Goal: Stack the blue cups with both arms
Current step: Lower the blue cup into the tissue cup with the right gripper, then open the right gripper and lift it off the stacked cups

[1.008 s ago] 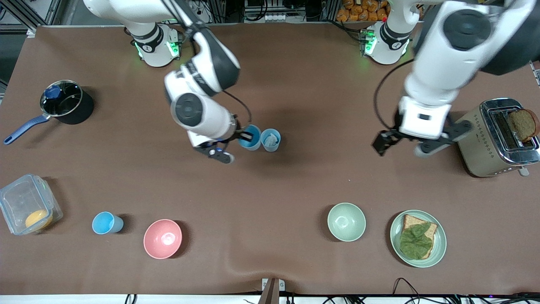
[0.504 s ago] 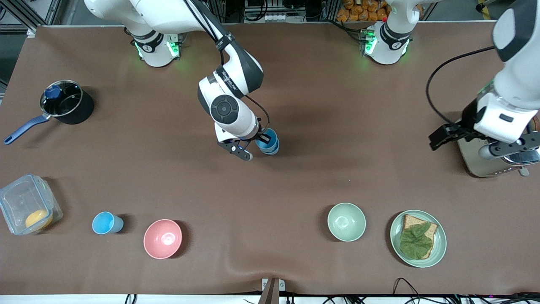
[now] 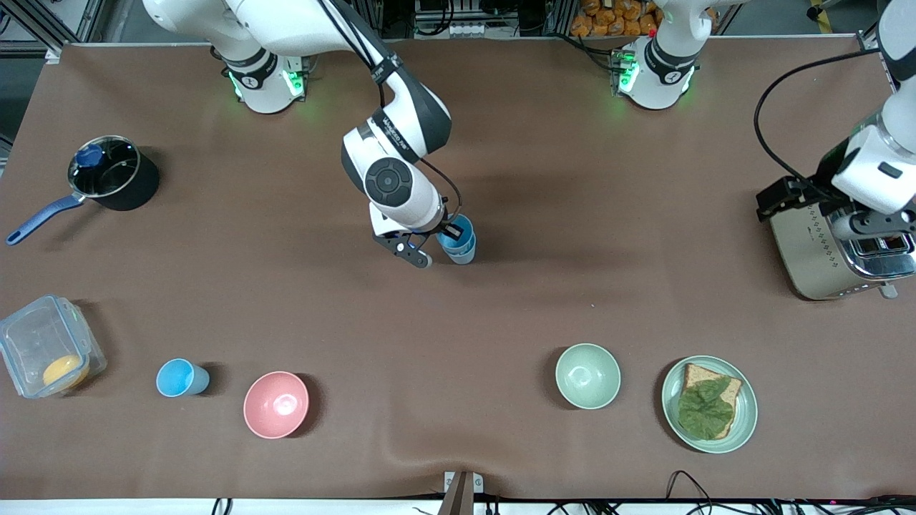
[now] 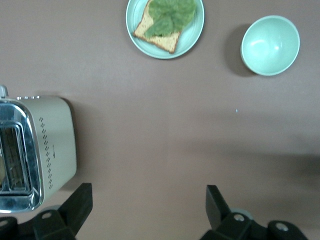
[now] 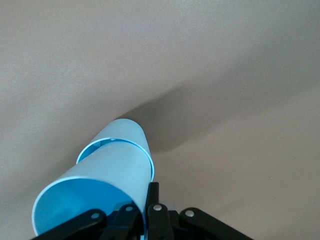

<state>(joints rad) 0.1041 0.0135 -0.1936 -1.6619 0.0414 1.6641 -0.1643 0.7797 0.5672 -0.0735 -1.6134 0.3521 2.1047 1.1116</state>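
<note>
The two blue cups stand nested near the table's middle. The upper blue cup (image 3: 455, 236) sits inside the lower blue cup (image 3: 465, 254). My right gripper (image 3: 448, 232) is shut on the upper cup's rim, one finger inside and one outside. In the right wrist view the held cup (image 5: 107, 172) fills the near field, and the lower cup's wall (image 5: 127, 131) shows around it. My left gripper (image 3: 834, 214) is open and empty, up over the toaster (image 3: 823, 254); its fingers (image 4: 216, 202) frame bare table.
A sky-blue cup (image 3: 179, 378), a pink bowl (image 3: 276, 404) and a clear container (image 3: 46, 354) stand near the front camera at the right arm's end. A green bowl (image 3: 587, 375) and a plate (image 3: 744, 422) with bread stand at the left arm's end. A pot (image 3: 107, 175) stands farther back.
My right gripper carried its blue cup sideways over the other blue cup and lowered it in. My left arm swung away to the toaster end.
</note>
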